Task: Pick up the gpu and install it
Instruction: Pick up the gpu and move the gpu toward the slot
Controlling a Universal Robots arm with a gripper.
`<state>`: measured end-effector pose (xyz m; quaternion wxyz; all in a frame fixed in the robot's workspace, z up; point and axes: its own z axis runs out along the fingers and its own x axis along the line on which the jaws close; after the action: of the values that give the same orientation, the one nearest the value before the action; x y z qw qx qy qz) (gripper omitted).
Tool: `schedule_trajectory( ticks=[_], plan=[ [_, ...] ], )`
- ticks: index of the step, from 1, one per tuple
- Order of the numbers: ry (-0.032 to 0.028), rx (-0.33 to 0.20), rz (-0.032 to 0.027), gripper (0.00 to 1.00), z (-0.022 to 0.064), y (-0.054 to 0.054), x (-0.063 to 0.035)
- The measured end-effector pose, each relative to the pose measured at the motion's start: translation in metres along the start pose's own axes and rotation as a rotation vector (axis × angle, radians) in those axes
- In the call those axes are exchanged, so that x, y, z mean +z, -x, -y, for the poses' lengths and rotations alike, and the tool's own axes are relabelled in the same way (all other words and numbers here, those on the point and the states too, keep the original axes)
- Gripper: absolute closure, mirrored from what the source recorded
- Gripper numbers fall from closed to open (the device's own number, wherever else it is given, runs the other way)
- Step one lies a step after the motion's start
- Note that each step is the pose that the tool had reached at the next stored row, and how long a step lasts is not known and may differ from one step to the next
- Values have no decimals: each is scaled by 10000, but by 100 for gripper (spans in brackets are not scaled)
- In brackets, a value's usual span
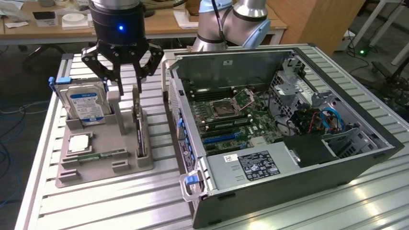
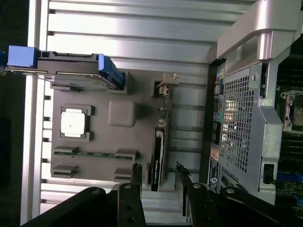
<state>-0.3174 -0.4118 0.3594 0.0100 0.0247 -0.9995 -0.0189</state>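
Note:
The gpu (image 1: 139, 130) is a thin dark card standing on edge in a slot of the grey holder tray (image 1: 128, 165). In the wrist view the gpu (image 2: 159, 142) shows its silvery bracket at the end nearer the hard drive. My gripper (image 1: 130, 92) hangs open just above the tray, over the card. In the wrist view the gripper (image 2: 158, 171) has one black finger on each side of the card's dark end. Nothing is held between the fingers.
The tray also holds a silver hard drive with a blue label (image 1: 86, 103), a square processor (image 1: 78, 142) and a green memory stick (image 1: 96, 155). The open computer case (image 1: 268, 134) lies close beside the tray on the slatted metal table (image 1: 45, 143), its motherboard exposed.

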Motion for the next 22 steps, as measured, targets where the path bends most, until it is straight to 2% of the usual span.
schedule_trajectory(
  ticks=[12,17,22],
  plan=[
    [-2,-10,-2,58,20,0,130],
    [-23,-5,37,58,22,1,160],
    [-39,-3,41,58,22,3,178]
  ],
)
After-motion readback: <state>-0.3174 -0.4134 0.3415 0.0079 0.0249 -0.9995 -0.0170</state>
